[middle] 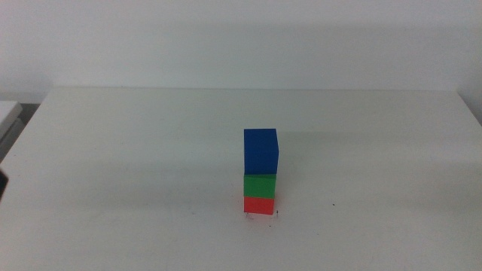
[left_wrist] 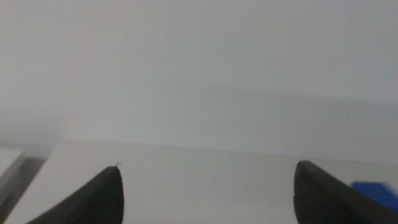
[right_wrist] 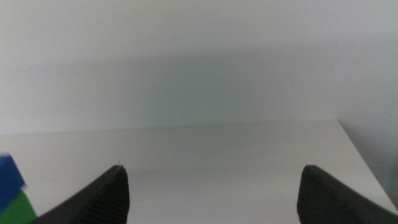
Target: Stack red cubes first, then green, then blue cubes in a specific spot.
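In the middle view the three cubes stand in one upright stack. The red cube [middle: 259,205] is on the table, the green cube [middle: 259,185] is on it, and the blue cube [middle: 260,150] is on top. The stack stands on the spot [middle: 263,217], between two tiny dark specks. My left gripper [left_wrist: 208,165] is open and empty, well away from the stack, with a corner of the blue cube [left_wrist: 376,193] beside one jaw. My right gripper [right_wrist: 213,167] is open and empty, with the blue cube [right_wrist: 9,174] and green cube [right_wrist: 17,210] at its picture's edge. Of my arms, only the left gripper's tip reaches into the middle view.
A lone dark speck [middle: 335,203] lies on the white table [middle: 151,165] to the right of the stack. A pale object [middle: 7,113] sits off the table's left edge. A dark sliver [middle: 2,187] shows at the left border.
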Robot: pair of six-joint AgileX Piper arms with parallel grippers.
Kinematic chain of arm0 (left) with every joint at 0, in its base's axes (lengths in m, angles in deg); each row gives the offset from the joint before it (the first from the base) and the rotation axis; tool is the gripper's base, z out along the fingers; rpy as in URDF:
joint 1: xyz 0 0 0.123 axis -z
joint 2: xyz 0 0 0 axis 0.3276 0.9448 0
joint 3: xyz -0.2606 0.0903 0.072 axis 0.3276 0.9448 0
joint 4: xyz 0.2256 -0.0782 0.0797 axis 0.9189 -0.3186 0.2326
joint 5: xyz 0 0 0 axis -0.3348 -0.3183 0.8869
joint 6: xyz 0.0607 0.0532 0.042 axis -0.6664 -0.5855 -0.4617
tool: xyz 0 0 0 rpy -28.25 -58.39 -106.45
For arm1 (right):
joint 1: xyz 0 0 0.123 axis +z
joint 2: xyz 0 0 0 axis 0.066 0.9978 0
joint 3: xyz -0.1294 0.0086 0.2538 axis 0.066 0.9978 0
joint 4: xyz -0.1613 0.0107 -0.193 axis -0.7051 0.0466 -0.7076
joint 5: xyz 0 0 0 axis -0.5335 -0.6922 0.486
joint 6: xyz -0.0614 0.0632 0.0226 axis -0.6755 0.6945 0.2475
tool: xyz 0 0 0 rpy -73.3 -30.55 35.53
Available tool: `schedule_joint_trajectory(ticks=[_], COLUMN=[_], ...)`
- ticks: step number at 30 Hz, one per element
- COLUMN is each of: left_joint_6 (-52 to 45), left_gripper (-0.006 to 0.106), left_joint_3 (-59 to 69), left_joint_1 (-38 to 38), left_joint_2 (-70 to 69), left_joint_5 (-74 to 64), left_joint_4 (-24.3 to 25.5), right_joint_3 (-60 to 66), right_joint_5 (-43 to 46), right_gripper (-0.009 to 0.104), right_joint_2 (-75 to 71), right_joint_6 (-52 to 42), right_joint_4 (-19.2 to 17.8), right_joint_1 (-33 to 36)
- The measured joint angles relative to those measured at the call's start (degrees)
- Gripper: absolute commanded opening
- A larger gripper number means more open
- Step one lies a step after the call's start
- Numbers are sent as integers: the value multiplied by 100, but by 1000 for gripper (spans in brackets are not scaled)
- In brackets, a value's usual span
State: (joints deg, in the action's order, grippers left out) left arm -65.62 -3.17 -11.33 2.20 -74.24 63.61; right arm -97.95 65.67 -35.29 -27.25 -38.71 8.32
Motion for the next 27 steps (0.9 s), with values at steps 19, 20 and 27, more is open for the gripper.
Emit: schedule_joint_trajectory(ticks=[19,20,27], left_joint_6=[0,0,0], left_gripper=[93,93,93], left_joint_3=[1836,1848,1850], left_joint_1=[-485,-485,-485], left_joint_2=[-882,-882,-882], left_joint_5=[483,495,601], left_joint_4=[77,101,123], right_joint_3=[1291,1291,1291], right_joint_5=[88,99,110], right_gripper=[93,93,93], right_joint_2=[-1957,-1957,-1957], right_joint_6=[0,0,0], right_joint_4=[-97,-97,-97], right_joint_1=[-372,-372,-381])
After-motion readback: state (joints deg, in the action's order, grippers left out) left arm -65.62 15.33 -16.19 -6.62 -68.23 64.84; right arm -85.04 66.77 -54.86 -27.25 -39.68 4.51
